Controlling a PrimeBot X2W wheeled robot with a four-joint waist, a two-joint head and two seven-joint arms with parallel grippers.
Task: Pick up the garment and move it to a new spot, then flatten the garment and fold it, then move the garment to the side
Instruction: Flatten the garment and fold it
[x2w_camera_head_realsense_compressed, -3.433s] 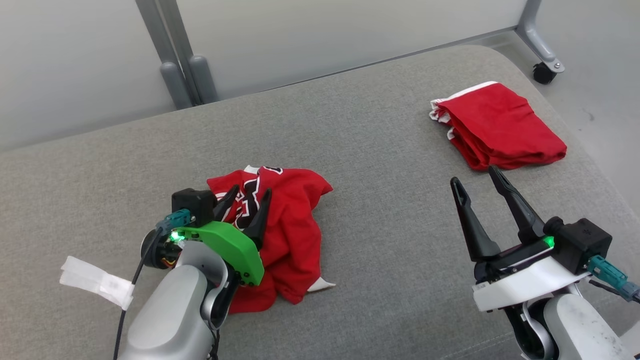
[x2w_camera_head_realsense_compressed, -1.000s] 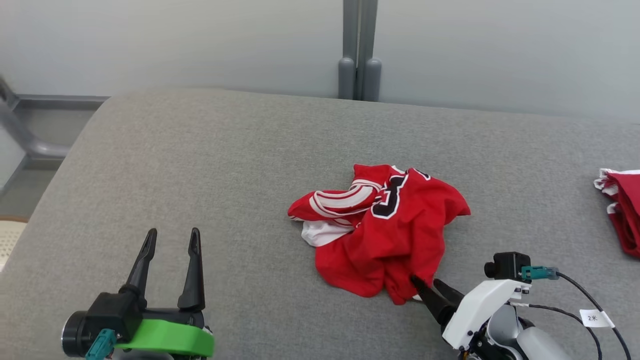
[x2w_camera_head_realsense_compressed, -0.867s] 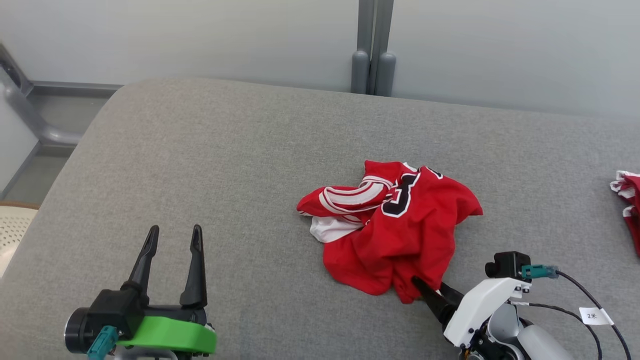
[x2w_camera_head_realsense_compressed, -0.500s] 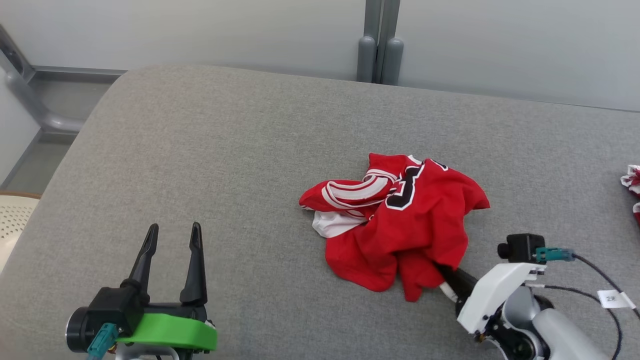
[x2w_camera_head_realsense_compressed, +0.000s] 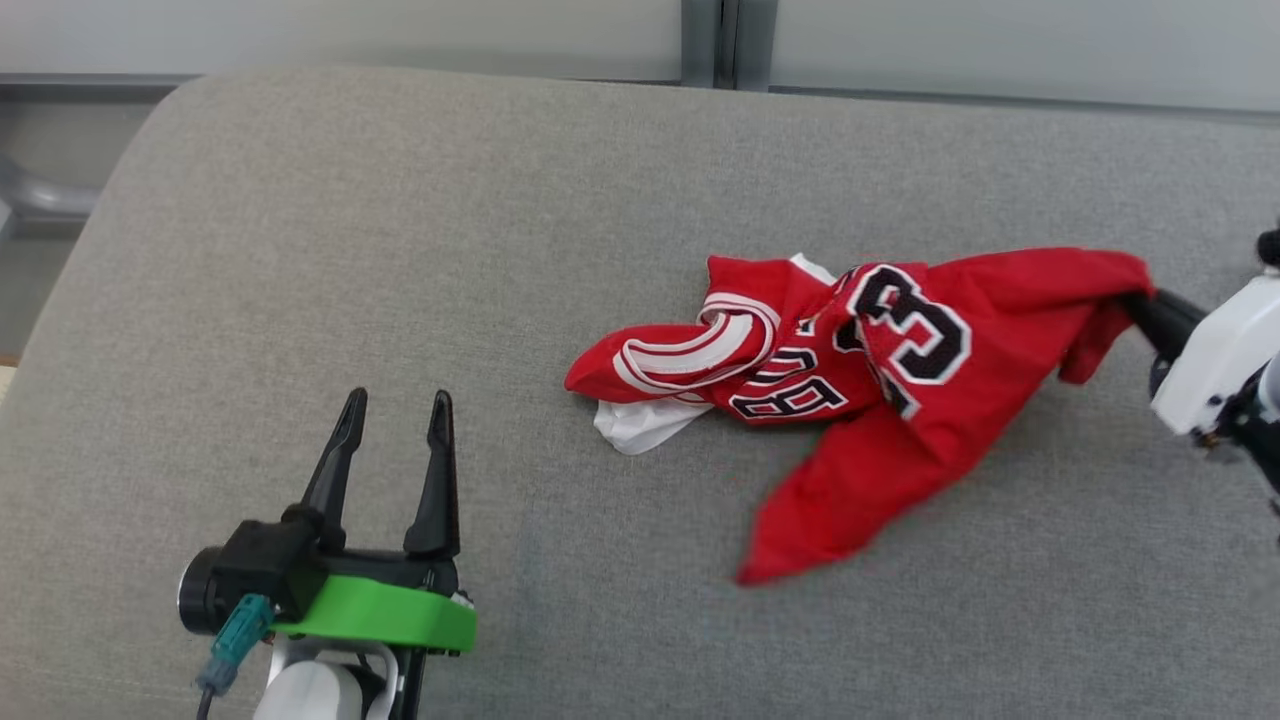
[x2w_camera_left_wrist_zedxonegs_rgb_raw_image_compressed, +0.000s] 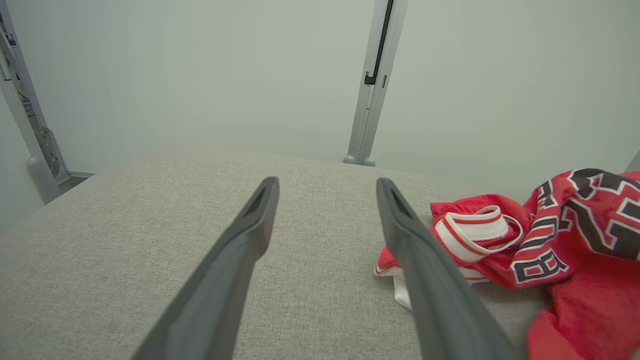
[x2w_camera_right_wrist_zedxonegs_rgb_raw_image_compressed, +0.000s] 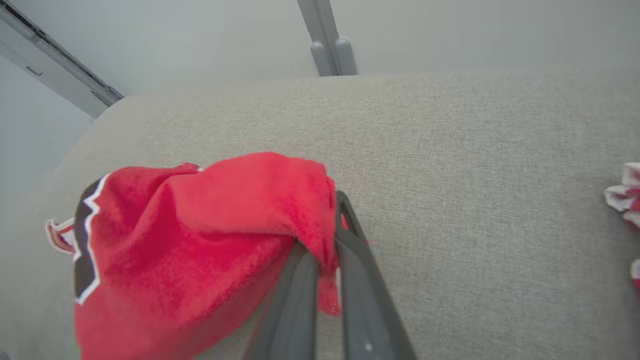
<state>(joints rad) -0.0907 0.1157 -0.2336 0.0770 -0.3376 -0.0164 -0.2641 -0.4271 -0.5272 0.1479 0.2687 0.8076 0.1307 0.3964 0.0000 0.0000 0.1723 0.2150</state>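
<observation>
A grey fabric counter (x2w_camera_head_realsense_compressed: 300, 250) stands before pale wall panels (x2w_camera_head_realsense_compressed: 400, 30). At the right edge, the right pincer (x2w_camera_head_realsense_compressed: 1140, 300) grips the red jersey (x2w_camera_head_realsense_compressed: 900, 400); the left pincer (x2w_camera_head_realsense_compressed: 397, 400), lower left, is open.

Right gripper (x2w_camera_head_realsense_compressed: 1136, 297) at 3 o'clock pinches the red jersey (x2w_camera_head_realsense_compressed: 900, 400) by a corner; left gripper (x2w_camera_head_realsense_compressed: 397, 400) sits spread at 7 o'clock.

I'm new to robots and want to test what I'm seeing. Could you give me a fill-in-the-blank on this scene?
The right gripper has its fingers shut on the ___ jersey.
The left gripper has its fingers ___ and holds nothing.
The jersey rests on a ___ padded surface.
Missing words: red; open; grey.
</observation>
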